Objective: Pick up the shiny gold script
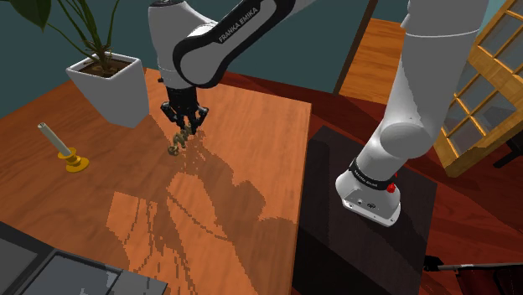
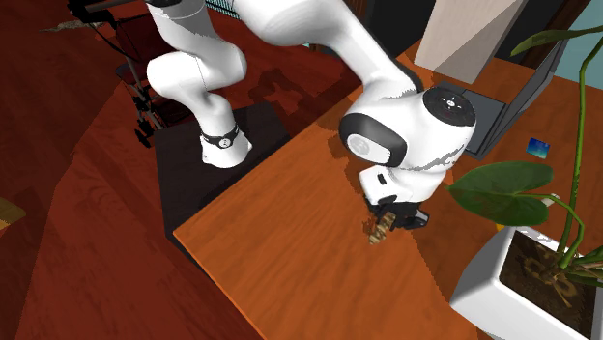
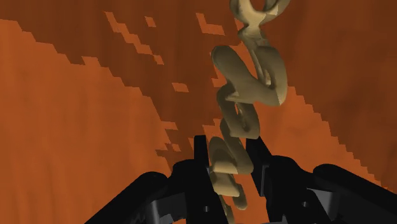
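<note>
1. My gripper [image 3: 228,153] is closed on the gold script [image 3: 251,83]. In the wrist view my two black fingers [image 3: 257,159] press its near end from both sides, with no gap showing on either side.
2. The rest of the script runs on past my fingertips as a chain of looping letters, out over the wooden table [image 3: 76,127]. I have it by one end only, so most of it hangs free beyond the grip.
3. In the shoulder view my gripper [image 1: 184,116] points down over the far part of the table [image 1: 251,168], and the script [image 1: 178,141] slants down and to the left from my fingertips. Its lowest tip is very near the wood, and I cannot tell whether it touches or has just cleared it.
4. I judge the grasp made and the lift to be the step in hand. The next move calls for a straight, steady rise with the grip held firm. A piece held by one end could swing or twist between the pads if I jerk it.
5. Farther off, a white plant pot [image 1: 109,84] stands near the table's back edge, and a candle in a yellow holder [image 1: 64,147] stands toward the shoulder view's left. Both are well apart from my path upward.
</note>
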You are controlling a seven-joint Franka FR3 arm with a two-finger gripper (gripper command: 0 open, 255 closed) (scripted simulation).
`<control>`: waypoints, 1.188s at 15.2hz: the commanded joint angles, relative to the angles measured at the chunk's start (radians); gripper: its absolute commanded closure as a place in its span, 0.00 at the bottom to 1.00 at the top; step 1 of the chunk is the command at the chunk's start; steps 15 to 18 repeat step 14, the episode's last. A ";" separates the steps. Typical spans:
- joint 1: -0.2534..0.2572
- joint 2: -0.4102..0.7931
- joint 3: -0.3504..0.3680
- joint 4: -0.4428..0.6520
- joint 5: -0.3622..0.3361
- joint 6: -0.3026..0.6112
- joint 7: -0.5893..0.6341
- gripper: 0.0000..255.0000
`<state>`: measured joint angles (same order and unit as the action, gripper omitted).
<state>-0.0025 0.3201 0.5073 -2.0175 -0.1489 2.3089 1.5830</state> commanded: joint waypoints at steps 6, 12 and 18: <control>-0.013 -0.056 0.016 0.028 0.038 -0.077 -0.022 1.00; -0.022 -0.099 0.026 0.061 0.066 -0.147 -0.039 1.00; -0.022 -0.100 0.026 0.062 0.067 -0.149 -0.040 1.00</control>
